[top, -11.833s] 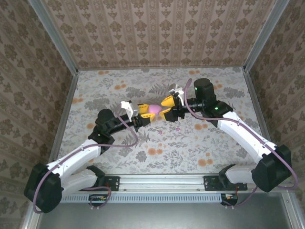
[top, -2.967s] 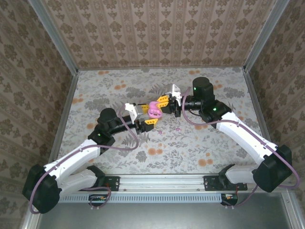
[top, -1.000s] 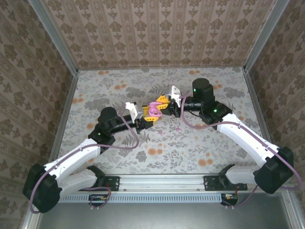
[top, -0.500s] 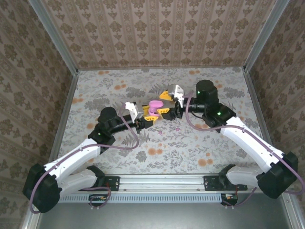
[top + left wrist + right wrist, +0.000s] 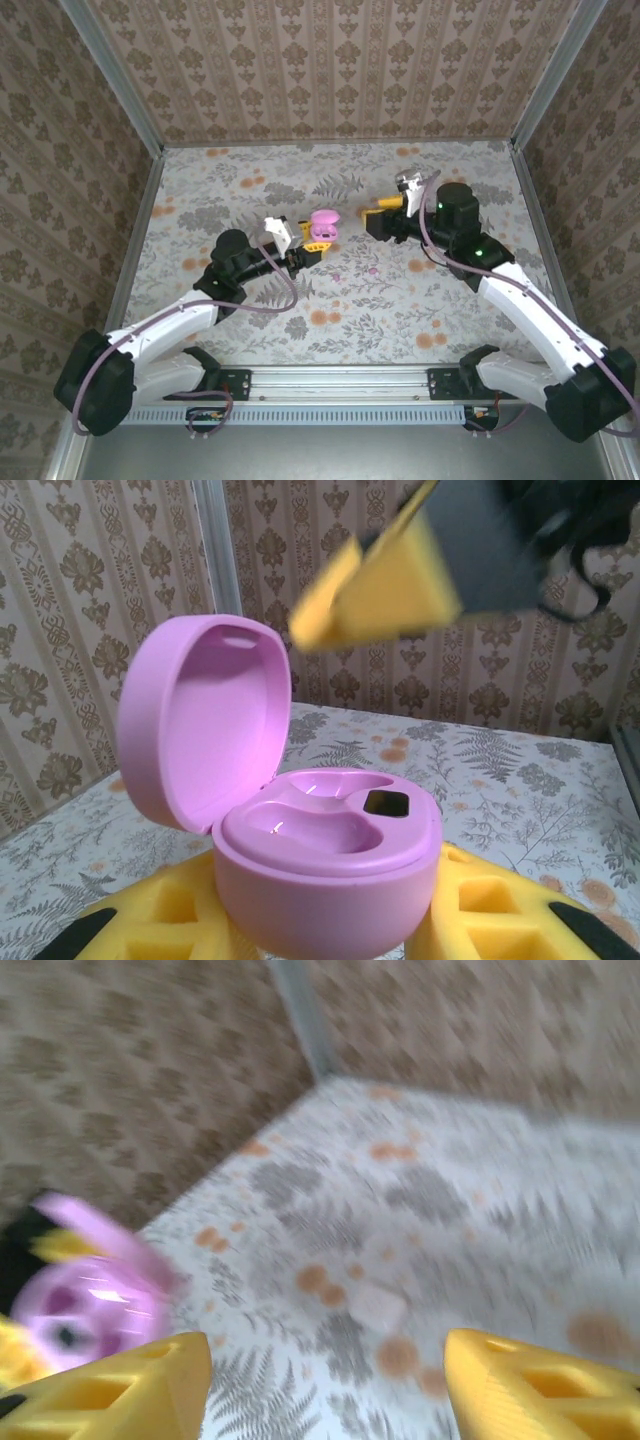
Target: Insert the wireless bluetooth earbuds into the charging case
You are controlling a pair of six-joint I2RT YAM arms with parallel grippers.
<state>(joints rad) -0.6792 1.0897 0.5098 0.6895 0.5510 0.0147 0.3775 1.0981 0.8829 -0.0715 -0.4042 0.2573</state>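
Note:
The pink charging case (image 5: 330,875) sits upright between my left gripper's yellow fingers (image 5: 150,930), and the left gripper (image 5: 320,935) is shut on its base. Its lid stands open to the back and both hollows are empty. From above, the case (image 5: 322,228) is held over the table's middle. My right gripper (image 5: 385,220) hangs open a short way to its right, with nothing between its fingers (image 5: 110,1385). A tiny pink bit (image 5: 372,270), perhaps an earbud, lies on the table below the right gripper. A small pale blob (image 5: 375,1305) lies on the table, too blurred to name.
The flower-printed table (image 5: 300,320) is boxed in by patterned walls (image 5: 330,70) at the back and both sides. A metal rail (image 5: 340,380) runs along the near edge between the arm bases.
My right gripper has pulled back to the right, away from the case. The left gripper keeps holding the case in nearly the same place.

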